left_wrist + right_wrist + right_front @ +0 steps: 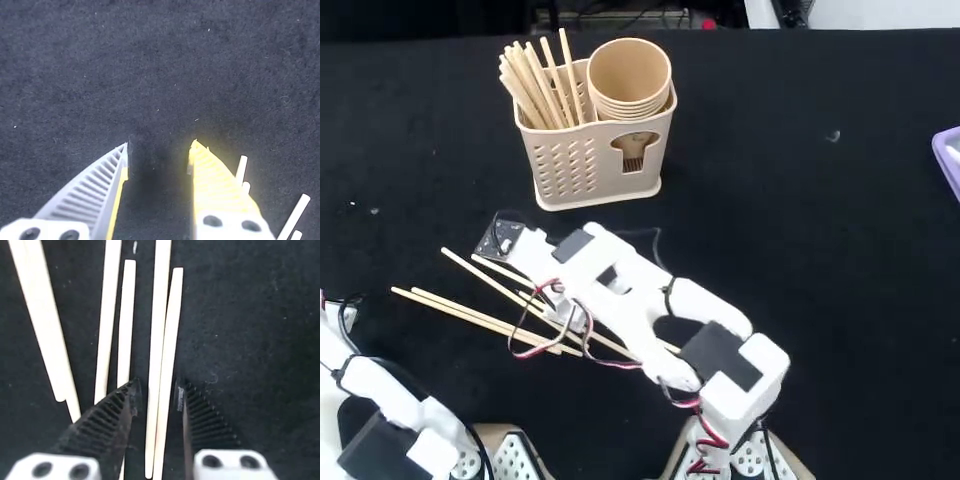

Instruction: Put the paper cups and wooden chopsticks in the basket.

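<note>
A beige basket (pixel 582 165) stands at the back of the black table. It holds a stack of paper cups (pixel 630 78) and a bundle of wooden chopsticks (pixel 535 85). Several loose chopsticks (pixel 470 310) lie in front of it. My right gripper (pixel 508 242) is down over them, open, with two chopsticks (pixel 162 340) running between its black fingers (pixel 112 415); other chopsticks (pixel 42 325) lie just outside the jaws. My left gripper (pixel 159 145) hovers open over bare cloth, with chopstick ends (pixel 241 167) beside its yellow finger. The left arm (pixel 380 400) sits at the near left corner.
A purple object (pixel 948 155) pokes in at the right edge. Black cloth (pixel 820 250) stretches open to the right of the basket and the right arm. Red wires (pixel 535 320) loop from the right arm over the loose chopsticks.
</note>
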You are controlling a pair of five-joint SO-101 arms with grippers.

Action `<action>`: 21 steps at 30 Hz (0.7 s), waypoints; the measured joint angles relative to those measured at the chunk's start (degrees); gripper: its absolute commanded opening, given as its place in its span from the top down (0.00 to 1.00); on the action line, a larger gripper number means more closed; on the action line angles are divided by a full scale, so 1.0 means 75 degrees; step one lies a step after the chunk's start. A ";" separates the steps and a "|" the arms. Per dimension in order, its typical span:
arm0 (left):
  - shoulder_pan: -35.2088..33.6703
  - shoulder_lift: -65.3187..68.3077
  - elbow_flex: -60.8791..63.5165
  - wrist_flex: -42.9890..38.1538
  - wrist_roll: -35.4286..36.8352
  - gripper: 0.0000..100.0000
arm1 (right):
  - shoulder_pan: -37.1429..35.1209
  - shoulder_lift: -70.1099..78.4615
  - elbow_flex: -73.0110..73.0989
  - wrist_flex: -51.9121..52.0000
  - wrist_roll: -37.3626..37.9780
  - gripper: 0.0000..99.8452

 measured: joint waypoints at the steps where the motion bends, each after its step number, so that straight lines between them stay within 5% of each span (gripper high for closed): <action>1: 0.0000 0.0000 0.0000 0.0000 0.0000 0.80 | 0.0000 0.0035 -0.0035 0.0059 0.0000 0.94; 11: -0.0152 0.0000 0.0000 0.0000 0.0000 0.80 | 0.0223 -0.0328 0.0059 0.0481 0.0000 0.99; 21: -0.0152 0.0000 0.0000 0.0000 0.0000 0.80 | 0.0645 -0.4220 0.0047 0.1618 0.0000 0.99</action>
